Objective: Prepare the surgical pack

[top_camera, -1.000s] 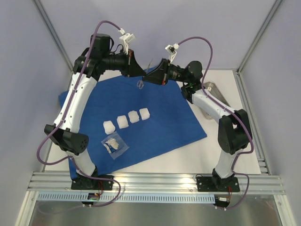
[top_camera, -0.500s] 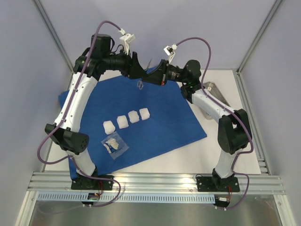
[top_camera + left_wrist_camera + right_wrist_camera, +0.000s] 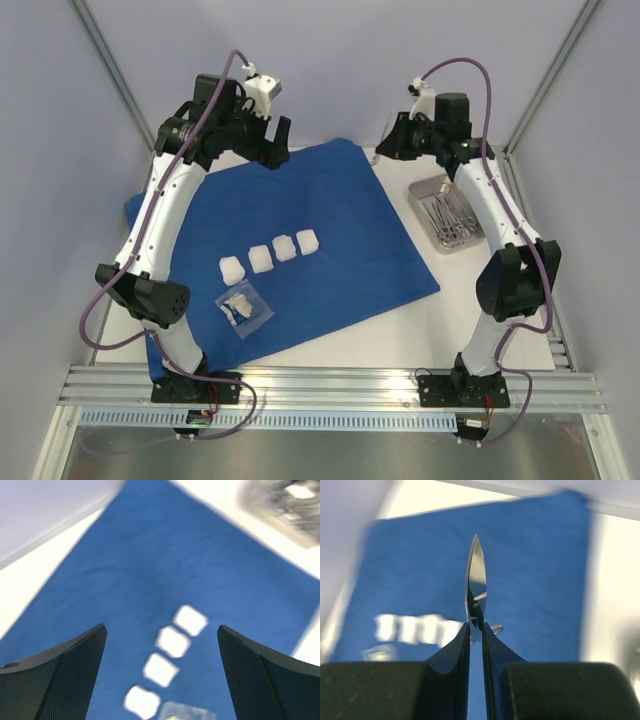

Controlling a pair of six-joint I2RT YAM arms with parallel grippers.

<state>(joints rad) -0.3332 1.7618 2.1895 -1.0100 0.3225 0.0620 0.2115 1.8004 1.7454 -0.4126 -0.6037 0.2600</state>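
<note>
My left arm point(image 3: 160, 215) arched up from its base and reached to the far left, with the wrist bent inward. My left gripper point(image 3: 278, 140) was wide open. In the wrist view its fingers point(image 3: 75, 670) were spread apart with nothing between them. My right arm point(image 3: 500, 210) stood tall on the right side, forearm stretched toward the far edge and wrist turned leftward. My right gripper point(image 3: 390, 150) was nearly closed, jaws pinching the scissors point(image 3: 476, 580) low down. The blades pointed upward, crosswise to the fingers.

Far half of the drape point(image 3: 340, 200) lies bare — gauze squares point(image 3: 261, 259) and a packet point(image 3: 243, 308) crowd its near-left.
</note>
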